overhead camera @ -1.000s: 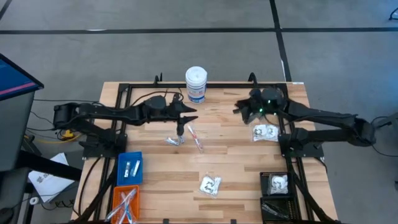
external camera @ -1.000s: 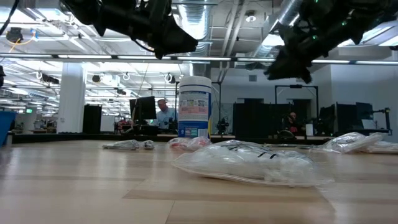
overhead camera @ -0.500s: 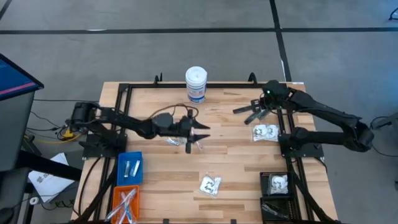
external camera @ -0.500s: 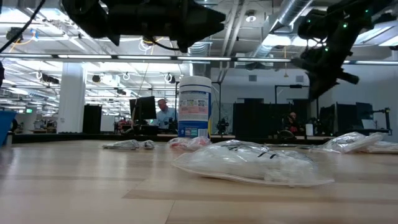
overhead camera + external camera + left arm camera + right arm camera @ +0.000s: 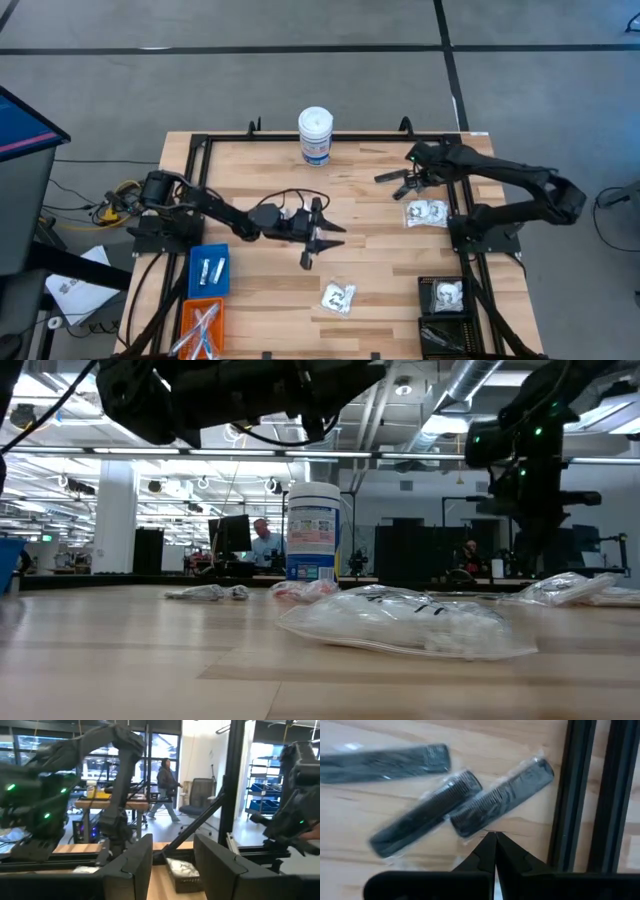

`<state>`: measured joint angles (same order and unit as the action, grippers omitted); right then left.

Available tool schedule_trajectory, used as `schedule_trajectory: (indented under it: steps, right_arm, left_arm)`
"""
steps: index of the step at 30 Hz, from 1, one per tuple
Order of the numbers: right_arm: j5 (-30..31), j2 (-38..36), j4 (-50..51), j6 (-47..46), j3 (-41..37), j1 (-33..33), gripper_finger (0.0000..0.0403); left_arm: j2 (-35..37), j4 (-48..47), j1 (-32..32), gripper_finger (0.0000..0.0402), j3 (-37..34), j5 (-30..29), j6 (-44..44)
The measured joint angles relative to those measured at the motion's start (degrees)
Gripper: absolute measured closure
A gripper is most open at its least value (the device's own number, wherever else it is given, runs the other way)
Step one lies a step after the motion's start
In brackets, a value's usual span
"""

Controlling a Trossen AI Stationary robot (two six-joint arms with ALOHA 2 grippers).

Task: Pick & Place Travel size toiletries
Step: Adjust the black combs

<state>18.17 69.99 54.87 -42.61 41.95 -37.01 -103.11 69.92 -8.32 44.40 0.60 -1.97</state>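
Closing empty: right gripper (image 5: pixel 403 183), upper right, fingers now pressed together on nothing | left gripper (image 5: pixel 320 240), centre, fingers spread, having swung lower | packet (image 5: pixel 427 213) lying unpicked beside right gripper.

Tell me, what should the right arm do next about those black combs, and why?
Probably open the right gripper first. Its fingers are pressed together with nothing between them, poised just short of the nearest wrapped black comb lying loose on the table; shut fingers can't straddle it. The left gripper hangs open over mid-table.
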Motion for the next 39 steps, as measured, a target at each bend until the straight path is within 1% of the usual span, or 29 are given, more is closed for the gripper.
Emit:
schedule_trajectory:
  steps: [3,10,14,21,24,32,35,39]
  right_arm:
    - [0.1,4.5,-0.6,-0.4,0.0,-1.2,0.0403]
    - [0.0,13.8,-5.6,0.8,0.0,-3.5,0.0403]
    - [-0.3,17.5,-9.3,2.5,0.0,-4.7,0.0403]
    - [-4.2,21.7,-11.3,5.5,0.4,-5.6,0.0403]
    - [-4.9,21.4,-11.9,5.8,0.7,-4.3,0.0403]
    - [-13.6,18.9,-14.7,6.6,3.7,3.0,0.0403]
    - [-18.4,19.4,-18.1,6.9,4.6,6.6,0.0403]
    - [-25.9,19.5,-26.0,10.0,5.8,11.6,0.0403]
  left_arm:
    - [0.3,0.0,-1.0,0.0266,0.0,0.0,0.0]
    - [0.5,0.8,-3.0,0.0266,0.0,-0.1,0.3]
    - [0.5,0.8,-3.3,0.0266,0.0,-0.1,0.5]
    - [0.5,0.9,-3.3,0.0266,0.0,-0.2,0.6]
    - [0.5,0.9,-3.2,0.0266,0.0,-0.4,0.7]
    - [0.5,0.9,-3.1,0.0266,0.0,-0.6,0.7]
    - [0.5,0.9,-3.1,0.0266,0.0,-0.6,0.7]
    - [0.5,0.9,-3.1,0.0266,0.0,-0.6,0.7]
